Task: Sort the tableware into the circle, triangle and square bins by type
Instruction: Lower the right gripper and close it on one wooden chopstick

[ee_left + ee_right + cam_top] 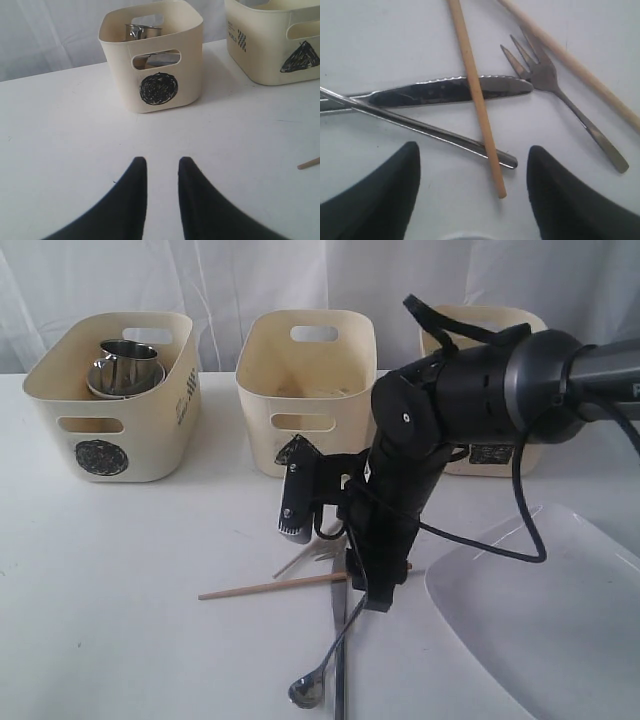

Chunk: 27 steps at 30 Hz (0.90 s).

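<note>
Cutlery point(339, 680): knife point(445, 92), fork point(545, 80), long spoon point(430, 132), chopsticks point(475, 100). Lies crossed mid-bench point(120, 570), nearer than the triangle bin point(270, 380). Sits under right fingers point(380, 200), spread wide and empty. Left fingers point(130, 200) slightly parted, gripping nothing, facing circle bin point(150, 440) at far left with steel mug point(128, 358) inside. White plate point(540, 610) near right

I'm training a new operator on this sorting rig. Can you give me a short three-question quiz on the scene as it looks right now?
1. True or false: the circle bin is empty.
2. Which thing lies across the knife? A) a chopstick B) the white plate C) a white bowl
3. Fill in: the right gripper hangs over the knife with its jaws ___.
Key: 1 false, a steel mug sits in it; 2 A; 3 open.
</note>
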Available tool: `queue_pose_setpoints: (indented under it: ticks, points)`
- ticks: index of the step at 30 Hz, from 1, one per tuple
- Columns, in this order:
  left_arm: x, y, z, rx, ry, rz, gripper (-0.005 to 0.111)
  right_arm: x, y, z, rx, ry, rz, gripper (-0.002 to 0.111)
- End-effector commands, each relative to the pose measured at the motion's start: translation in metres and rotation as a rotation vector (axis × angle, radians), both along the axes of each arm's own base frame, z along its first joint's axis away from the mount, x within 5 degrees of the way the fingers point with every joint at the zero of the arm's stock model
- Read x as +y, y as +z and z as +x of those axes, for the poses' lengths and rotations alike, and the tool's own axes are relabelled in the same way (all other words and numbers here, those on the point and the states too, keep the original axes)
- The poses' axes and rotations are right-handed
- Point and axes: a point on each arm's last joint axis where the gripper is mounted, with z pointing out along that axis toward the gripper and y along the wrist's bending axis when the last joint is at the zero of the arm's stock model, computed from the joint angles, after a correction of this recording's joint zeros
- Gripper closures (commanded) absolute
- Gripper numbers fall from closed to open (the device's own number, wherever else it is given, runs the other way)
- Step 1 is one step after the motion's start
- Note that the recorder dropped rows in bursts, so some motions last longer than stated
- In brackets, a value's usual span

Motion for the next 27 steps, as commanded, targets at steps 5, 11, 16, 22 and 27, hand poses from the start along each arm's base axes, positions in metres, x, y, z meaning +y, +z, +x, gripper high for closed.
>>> queue_pose_setpoints:
  ticks: [5, 11, 16, 22, 27]
  points:
    - [0.000, 0.000, 0.000, -0.003, 0.001, -0.012, 0.078, 0.003, -0.008, 0.007, -0.036, 0.030, -0.007, 0.050]
    - [0.000, 0.000, 0.000, -0.003, 0.001, -0.012, 0.078, 0.004, -0.017, 0.010, -0.035, 0.037, -0.018, 0.050]
    - [0.000, 0.000, 0.000, -0.003, 0.001, -0.012, 0.078, 0.005, -0.019, 0.014, -0.064, 0.040, -0.007, 0.050]
    - [0.000, 0.000, 0.000, -0.003, 0.001, -0.012, 0.078, 0.006, -0.019, 0.016, -0.086, 0.041, 0.005, 0.050]
    - [0.000, 0.000, 0.000, -0.003, 0.001, -0.012, 0.078, 0.006, -0.024, 0.016, -0.072, 0.041, -0.002, 0.050]
